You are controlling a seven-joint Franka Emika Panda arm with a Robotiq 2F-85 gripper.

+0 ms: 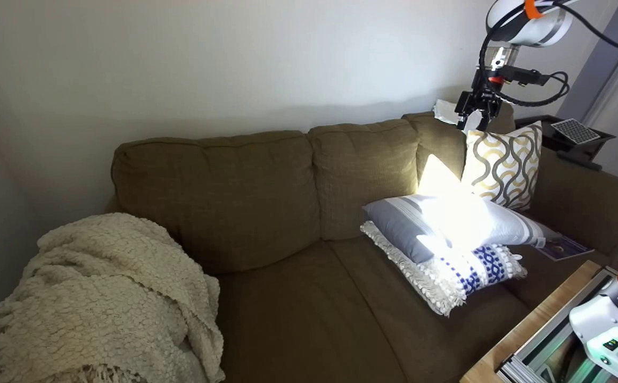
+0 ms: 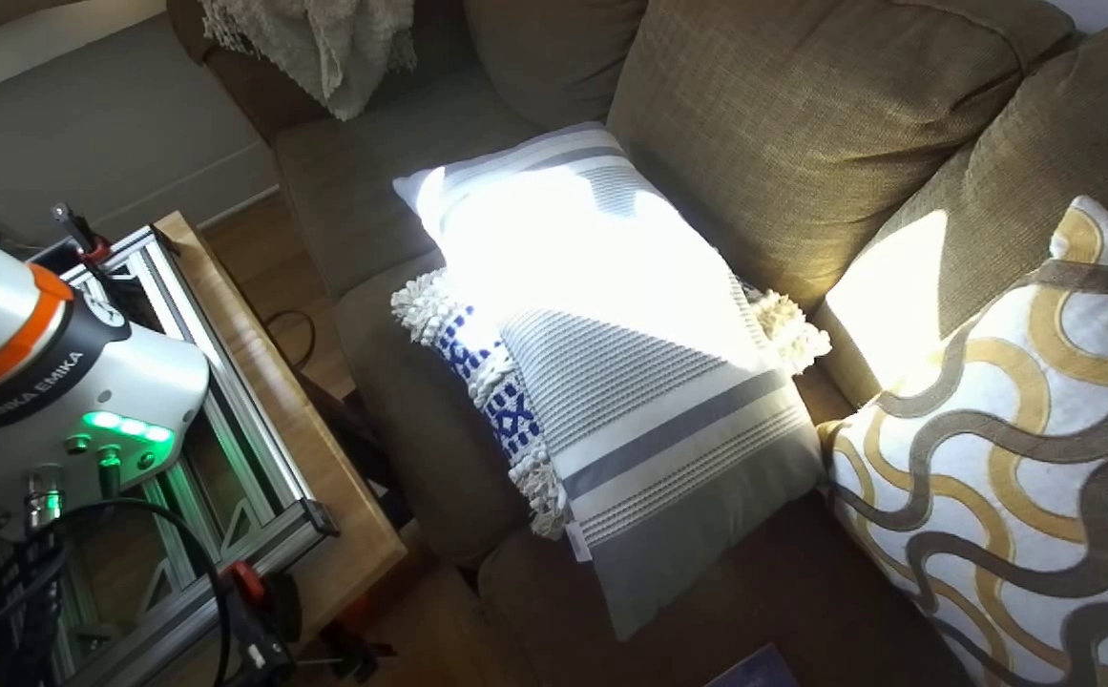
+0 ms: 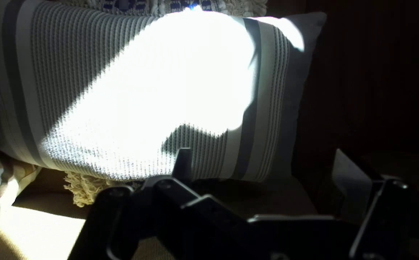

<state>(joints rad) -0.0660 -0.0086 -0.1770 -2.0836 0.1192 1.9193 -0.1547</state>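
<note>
My pincer [image 3: 261, 151] is wide, nothing in it; striped pillow [image 2: 668, 382] lies atop the fringed cushion [image 2: 512, 415]. For a clean grip I'd square up on the pillow's overhanging corner [image 2: 627, 596], descend slow

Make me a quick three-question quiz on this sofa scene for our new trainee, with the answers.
1. What lies directly on the blue-and-white tasseled pillow?
2. True or false: the gripper is clamped on a pillow.
3. Which sits at the opposite end of the brown sofa from the wavy-patterned pillow: A) gripper, B) cream throw blanket, C) blue-and-white tasseled pillow?

Key
1. The gray-striped pillow.
2. False; its jaws stand apart.
3. B.
</note>
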